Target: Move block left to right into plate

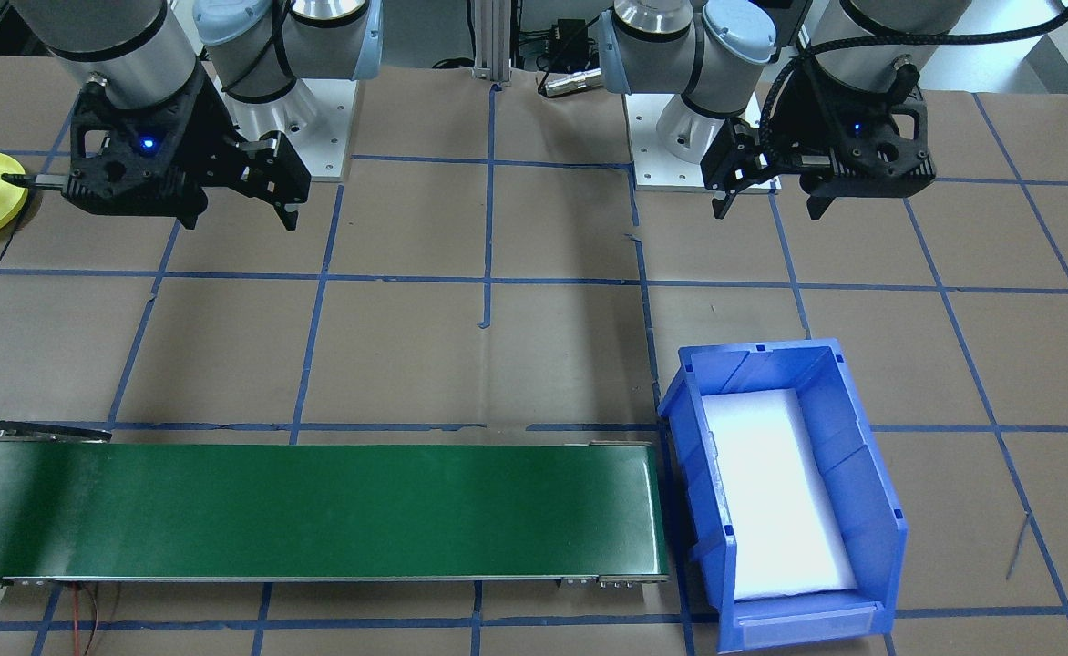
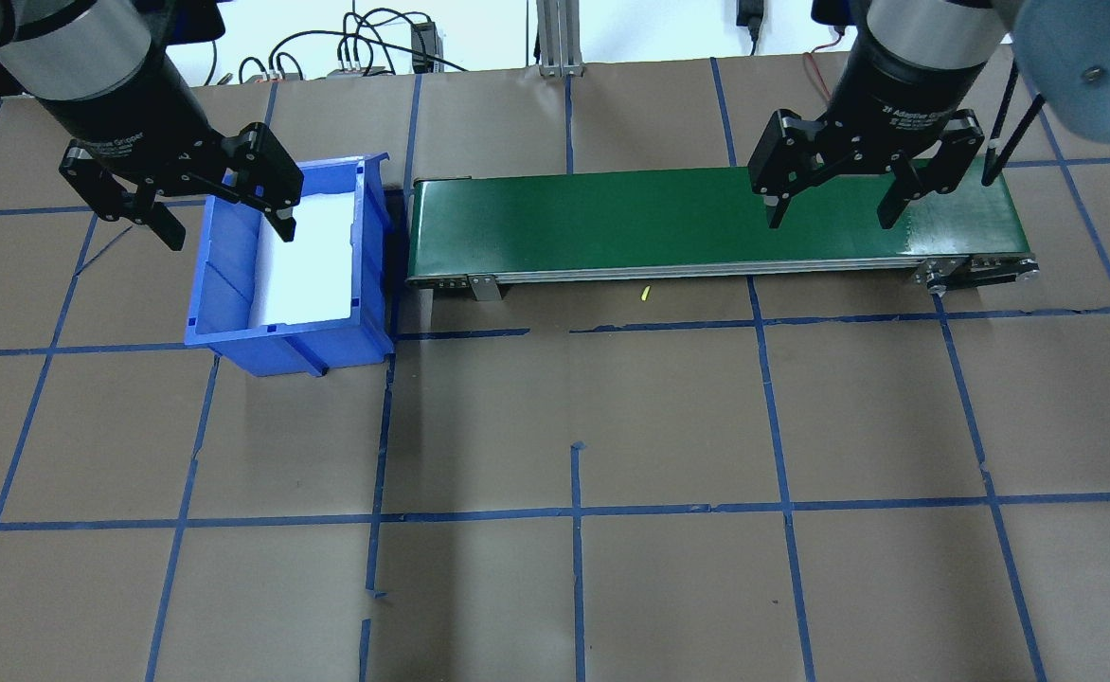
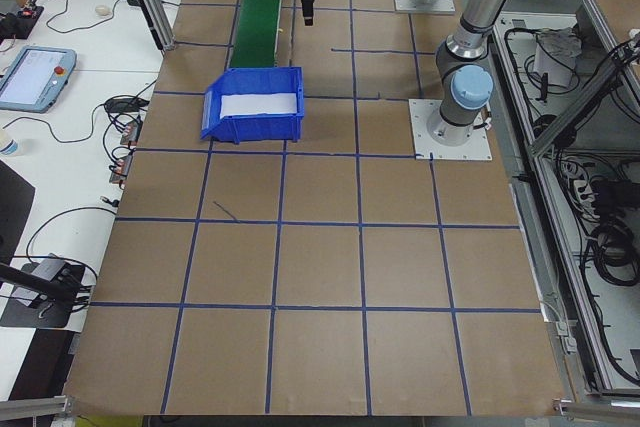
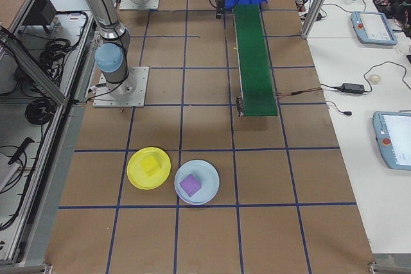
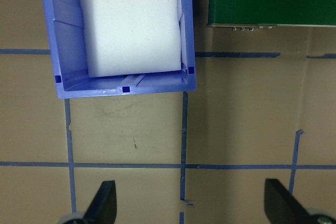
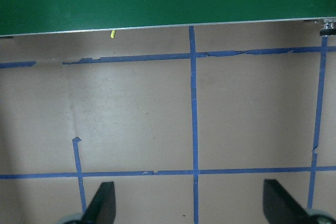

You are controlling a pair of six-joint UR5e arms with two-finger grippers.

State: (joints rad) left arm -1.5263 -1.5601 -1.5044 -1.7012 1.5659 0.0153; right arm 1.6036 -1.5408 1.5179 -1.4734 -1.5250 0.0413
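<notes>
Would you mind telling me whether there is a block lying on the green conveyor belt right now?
No, the green conveyor belt is bare along its whole length, while the yellow block sits in the yellow plate.

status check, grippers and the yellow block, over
Left gripper and right gripper both open, empty, raised. Yellow cube block sits in the round yellow plastic plate. Nothing in the way.
</notes>
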